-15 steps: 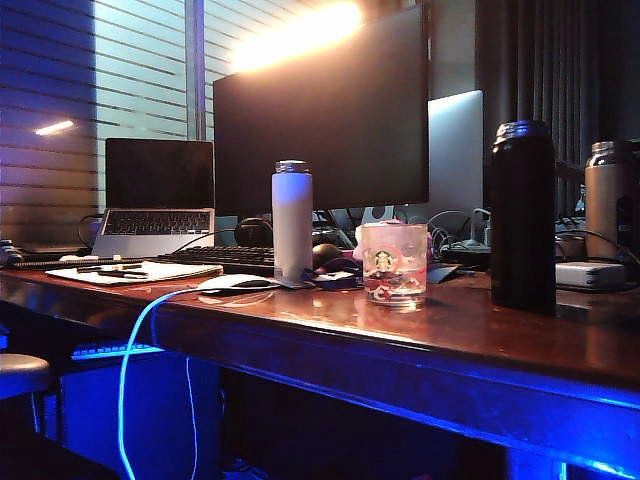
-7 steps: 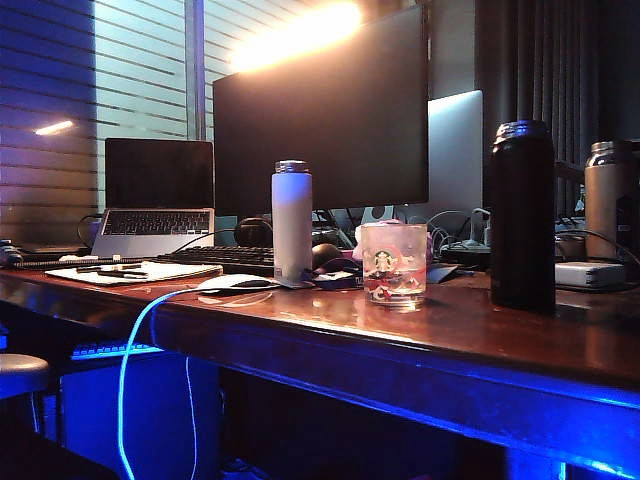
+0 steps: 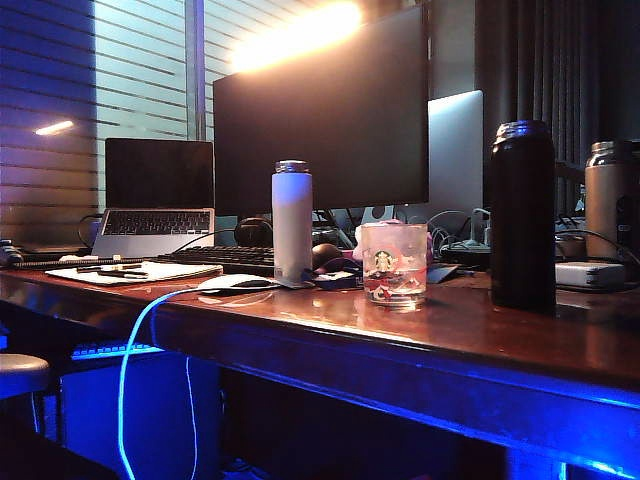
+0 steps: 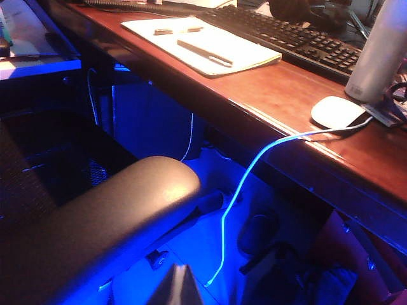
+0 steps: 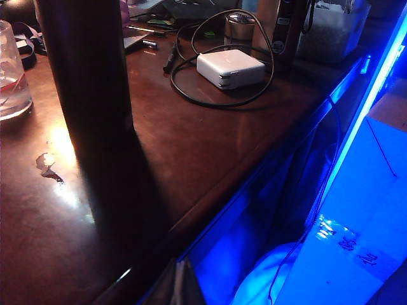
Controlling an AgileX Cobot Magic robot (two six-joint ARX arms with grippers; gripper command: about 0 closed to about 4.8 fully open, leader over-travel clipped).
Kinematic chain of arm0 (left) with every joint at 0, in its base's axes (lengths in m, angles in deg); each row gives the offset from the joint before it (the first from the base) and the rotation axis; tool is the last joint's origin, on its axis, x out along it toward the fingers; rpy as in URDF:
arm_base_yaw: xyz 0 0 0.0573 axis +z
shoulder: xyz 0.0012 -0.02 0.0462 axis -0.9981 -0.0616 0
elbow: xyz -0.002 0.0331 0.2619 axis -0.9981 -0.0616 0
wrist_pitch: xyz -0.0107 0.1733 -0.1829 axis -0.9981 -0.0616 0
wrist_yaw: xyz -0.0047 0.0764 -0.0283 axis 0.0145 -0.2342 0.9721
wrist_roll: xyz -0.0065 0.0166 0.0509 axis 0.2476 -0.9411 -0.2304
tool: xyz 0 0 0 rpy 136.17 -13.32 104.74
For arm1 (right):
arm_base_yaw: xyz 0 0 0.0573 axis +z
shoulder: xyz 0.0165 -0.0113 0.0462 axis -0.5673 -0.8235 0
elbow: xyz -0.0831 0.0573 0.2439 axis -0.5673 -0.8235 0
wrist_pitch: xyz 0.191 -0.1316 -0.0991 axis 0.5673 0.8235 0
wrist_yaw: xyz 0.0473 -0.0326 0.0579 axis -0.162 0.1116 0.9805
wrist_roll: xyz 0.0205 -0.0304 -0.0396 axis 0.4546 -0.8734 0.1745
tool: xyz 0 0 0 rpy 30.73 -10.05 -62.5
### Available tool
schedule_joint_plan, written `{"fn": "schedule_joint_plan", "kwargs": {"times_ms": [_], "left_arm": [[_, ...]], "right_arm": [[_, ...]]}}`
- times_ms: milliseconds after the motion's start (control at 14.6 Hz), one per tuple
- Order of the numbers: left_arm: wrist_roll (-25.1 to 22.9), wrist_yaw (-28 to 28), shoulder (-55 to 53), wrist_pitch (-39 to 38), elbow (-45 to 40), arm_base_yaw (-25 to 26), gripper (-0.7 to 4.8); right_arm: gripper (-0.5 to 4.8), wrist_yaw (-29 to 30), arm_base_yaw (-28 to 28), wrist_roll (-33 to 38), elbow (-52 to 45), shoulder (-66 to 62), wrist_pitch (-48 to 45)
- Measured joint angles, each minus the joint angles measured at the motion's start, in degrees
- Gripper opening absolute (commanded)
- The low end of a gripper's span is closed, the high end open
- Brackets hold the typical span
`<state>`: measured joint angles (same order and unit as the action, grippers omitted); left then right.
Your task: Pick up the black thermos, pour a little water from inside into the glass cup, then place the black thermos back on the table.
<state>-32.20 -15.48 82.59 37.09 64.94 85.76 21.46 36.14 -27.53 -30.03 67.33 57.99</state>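
Note:
The black thermos [image 3: 522, 215] stands upright on the table [image 3: 450, 340] at the right, with its silvery rim on top. The glass cup [image 3: 394, 262] with the green logo stands to its left, apart from it. Neither arm shows in the exterior view. In the right wrist view the thermos [image 5: 86, 70] rises close by and the cup [image 5: 11, 70] sits to its left. My right gripper [image 5: 180, 276] is shut and empty, low at the table's front edge. My left gripper [image 4: 179, 279] is shut and empty, in front of the table edge [image 4: 299, 136] over a chair armrest [image 4: 121, 203].
A white bottle [image 3: 292, 220], a mouse [image 3: 238, 284], a notebook with pens [image 3: 135, 270], a keyboard, a laptop [image 3: 158, 200] and a monitor [image 3: 320, 110] fill the left and back. A bronze bottle [image 3: 610, 200] and a white charger [image 5: 230, 68] with its cable lie right. A small puddle [image 5: 48, 164] wets the wood beside the thermos.

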Motion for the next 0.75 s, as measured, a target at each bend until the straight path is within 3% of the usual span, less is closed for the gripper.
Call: {"fn": "schedule_joint_plan", "kwargs": {"times_ms": [754], "left_arm": [[-0.2,0.7,0.0,0.0,0.0,0.0,-0.02]], "right_arm": [[-0.01,0.0,0.0,0.0,0.0,0.0,0.0]]}}
